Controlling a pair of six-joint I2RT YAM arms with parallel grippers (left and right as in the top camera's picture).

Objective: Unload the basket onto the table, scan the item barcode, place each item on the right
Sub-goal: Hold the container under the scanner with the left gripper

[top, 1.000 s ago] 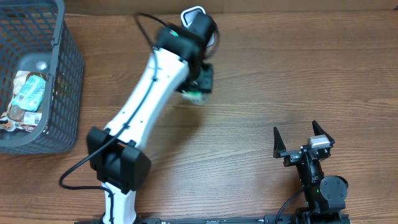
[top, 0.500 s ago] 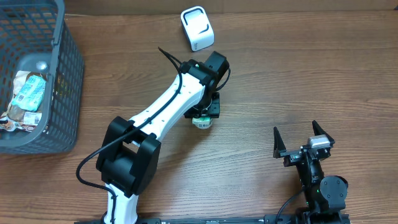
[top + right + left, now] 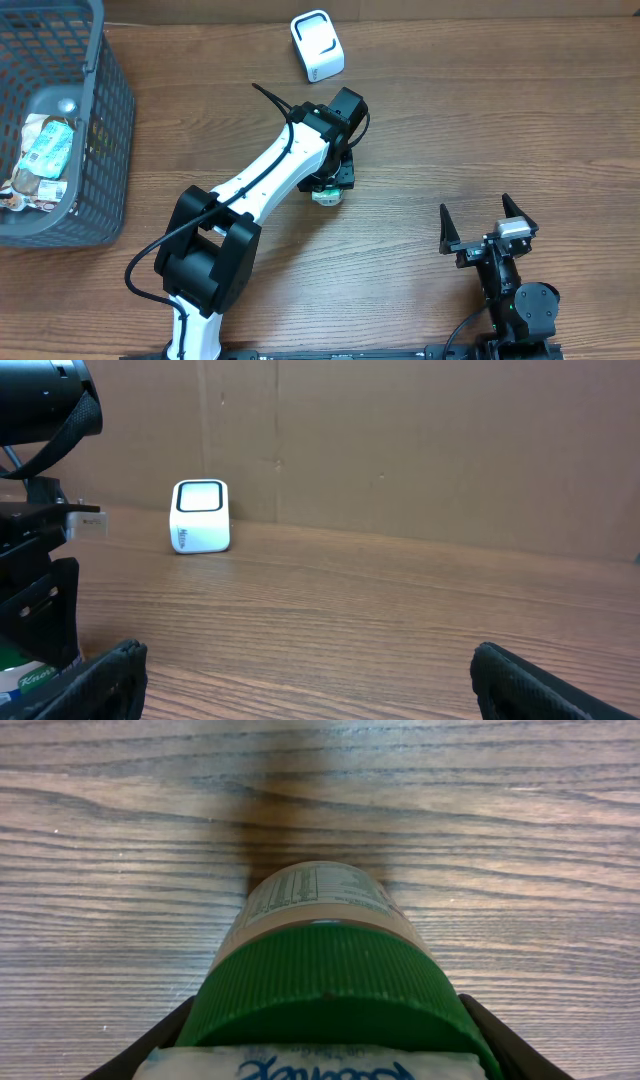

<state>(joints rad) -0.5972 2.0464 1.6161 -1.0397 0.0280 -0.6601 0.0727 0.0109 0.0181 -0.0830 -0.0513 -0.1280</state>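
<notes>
The item is a jar with a green ribbed lid [image 3: 330,980] and a printed pale label, and my left gripper [image 3: 330,1055] is shut on its lid with a black finger on each side. From overhead the jar [image 3: 326,196] peeks out under the left gripper [image 3: 328,180] near the table's middle. The white scanner [image 3: 317,45] stands at the far edge, well beyond the jar, and appears as a white scanner [image 3: 201,516] in the right wrist view. My right gripper [image 3: 487,226] rests open at the near right with nothing between its fingers.
A grey mesh basket [image 3: 103,120] at the far left holds several snack packets [image 3: 45,150]. The left arm [image 3: 260,185] stretches diagonally across the middle of the wooden table. A brown cardboard wall [image 3: 420,450] backs the table.
The left arm has drawn back from beside the scanner toward the table's middle, carrying the jar. Over the last half second it has barely moved. The right arm is unchanged.
</notes>
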